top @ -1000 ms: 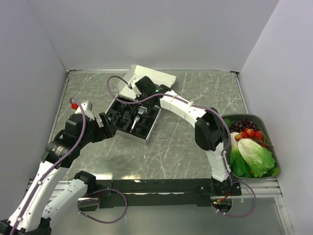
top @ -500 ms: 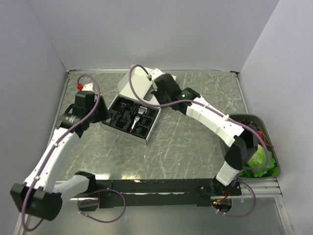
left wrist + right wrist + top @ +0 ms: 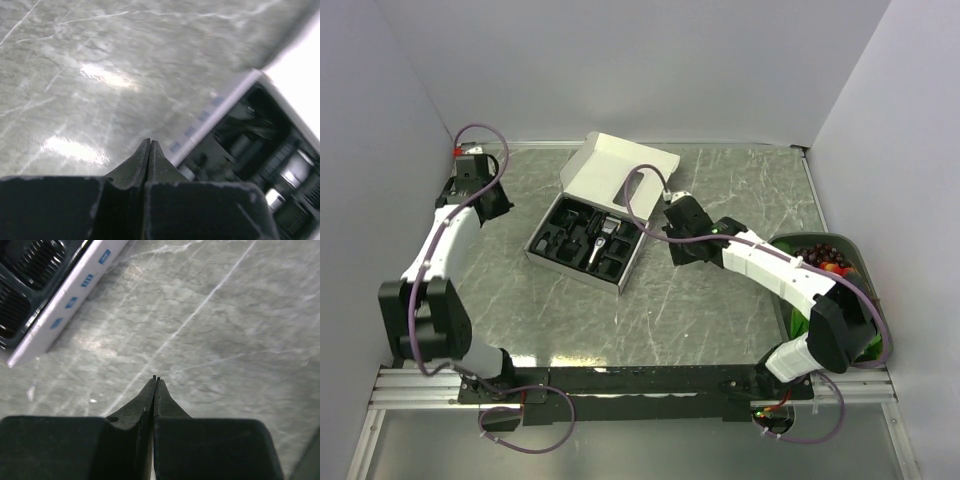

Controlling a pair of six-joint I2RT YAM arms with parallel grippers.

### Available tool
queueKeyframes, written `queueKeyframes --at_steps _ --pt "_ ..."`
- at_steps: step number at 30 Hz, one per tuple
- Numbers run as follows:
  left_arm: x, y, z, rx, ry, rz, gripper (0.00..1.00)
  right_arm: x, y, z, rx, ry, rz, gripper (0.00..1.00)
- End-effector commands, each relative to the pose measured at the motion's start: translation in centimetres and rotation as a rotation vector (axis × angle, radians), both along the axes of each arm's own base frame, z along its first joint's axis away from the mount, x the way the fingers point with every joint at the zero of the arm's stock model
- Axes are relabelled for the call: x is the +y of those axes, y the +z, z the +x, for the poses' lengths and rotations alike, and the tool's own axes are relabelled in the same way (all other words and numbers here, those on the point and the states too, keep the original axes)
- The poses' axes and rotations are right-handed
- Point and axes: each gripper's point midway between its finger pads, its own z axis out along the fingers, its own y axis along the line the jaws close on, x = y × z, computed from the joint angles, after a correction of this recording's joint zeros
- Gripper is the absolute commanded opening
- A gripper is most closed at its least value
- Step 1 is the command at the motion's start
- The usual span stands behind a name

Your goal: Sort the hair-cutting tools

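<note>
The slim black hair clipper (image 3: 601,240) with its silver blade end lies in the black tray of the white box (image 3: 578,270). Small black attachments (image 3: 560,226) sit in the compartments around it. Ribbed black attachments (image 3: 24,271) show at the top left of the right wrist view. The tray's contents (image 3: 260,150) are blurred in the left wrist view. My left gripper (image 3: 497,203) (image 3: 149,141) is shut and empty, left of the box. My right gripper (image 3: 680,247) (image 3: 156,378) is shut and empty over bare table, right of the box.
The box's white lid (image 3: 620,168) stands open at the far side. A green tray (image 3: 865,262) of lettuce, grapes and red fruit sits at the right edge. White walls close in the marble table (image 3: 720,300) on three sides.
Both arms have drawn back from the box. The left gripper went from open to shut and swung to the far left. The right gripper left the lid and moved right of the box.
</note>
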Motion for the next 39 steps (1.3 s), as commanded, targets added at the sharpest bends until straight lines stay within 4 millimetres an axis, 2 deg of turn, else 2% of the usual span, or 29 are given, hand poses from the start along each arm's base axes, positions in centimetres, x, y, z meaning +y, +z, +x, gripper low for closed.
queueKeyframes --at_steps 1,3,4,6,7,8,9,12,13,15,18,19,21,22,24,25,27,29,30,31,34,39 --pt "1.5 -1.9 3.5 -0.018 -0.013 -0.016 0.01 2.5 0.7 1.0 -0.005 -0.097 0.214 0.00" --pt "1.4 -3.0 4.7 -0.025 -0.027 -0.030 0.01 3.2 0.2 1.2 0.011 -0.106 0.236 0.00" --pt "0.7 -4.7 5.2 0.004 -0.063 -0.069 0.01 3.2 0.0 1.5 0.009 -0.124 0.234 0.00" --pt "0.1 -5.4 6.2 0.001 -0.091 -0.096 0.01 3.4 -0.6 2.2 0.012 -0.160 0.244 0.00" --pt "-0.6 -6.7 6.6 0.022 -0.122 -0.128 0.01 3.8 -0.6 2.5 0.016 -0.164 0.253 0.00" --pt "-1.0 -6.9 7.0 0.020 -0.142 -0.147 0.01 4.1 -1.6 2.6 0.043 -0.167 0.248 0.00" --pt "-1.3 -8.0 7.3 0.037 -0.157 -0.166 0.01 4.5 -2.1 2.7 0.058 -0.167 0.251 0.00" --pt "-2.7 -9.3 7.8 0.054 -0.207 -0.234 0.01 5.8 -3.6 3.3 0.101 -0.180 0.277 0.00" --pt "-2.9 -9.6 7.8 0.058 -0.210 -0.244 0.01 6.1 -4.6 3.5 0.121 -0.187 0.271 0.00" --pt "-3.5 -10.2 7.3 0.069 -0.233 -0.274 0.01 6.4 -5.4 4.0 0.134 -0.201 0.273 0.00" --pt "-4.5 -10.3 6.3 0.069 -0.256 -0.318 0.01 7.5 -6.3 4.9 0.133 -0.192 0.293 0.00" --pt "-5.0 -10.9 5.5 0.081 -0.257 -0.346 0.01 7.6 -7.0 5.1 0.141 -0.193 0.286 0.00" --pt "-6.3 -10.4 4.6 0.081 -0.283 -0.382 0.01 8.1 -7.0 6.0 0.129 -0.191 0.291 0.00" --pt "-6.9 -11.2 3.4 0.104 -0.284 -0.405 0.01 8.2 -7.8 6.2 0.141 -0.193 0.279 0.00" --pt "-8.2 -10.8 2.5 0.093 -0.305 -0.413 0.01 8.7 -7.8 7.1 0.135 -0.188 0.301 0.00" --pt "-8.5 -11.7 1.4 0.118 -0.298 -0.430 0.01 8.8 -8.3 7.3 0.141 -0.190 0.297 0.00" --pt "-9.9 -11.3 0.5 0.108 -0.331 -0.450 0.01 8.8 -8.3 8.1 0.133 -0.190 0.298 0.00" --pt "-10.9 -12.1 -1.1 0.134 -0.336 -0.460 0.01 9.2 -8.6 8.2 0.149 -0.172 0.297 0.00" --pt "-11.2 -11.6 -1.3 0.111 -0.343 -0.457 0.01 9.3 -8.2 8.5 0.140 -0.164 0.294 0.00" --pt "-12.4 -12.0 -2.3 0.129 -0.360 -0.463 0.01 9.1 -8.3 8.3 0.148 -0.161 0.277 0.00" --pt "-13.9 -11.7 -3.5 0.128 -0.383 -0.477 0.01 8.0 -7.8 8.4 0.121 -0.171 0.242 0.00" --pt "-16.9 -10.8 -5.2 0.109 -0.431 -0.466 0.01 6.5 -7.1 7.0 0.102 -0.177 0.245 0.00"
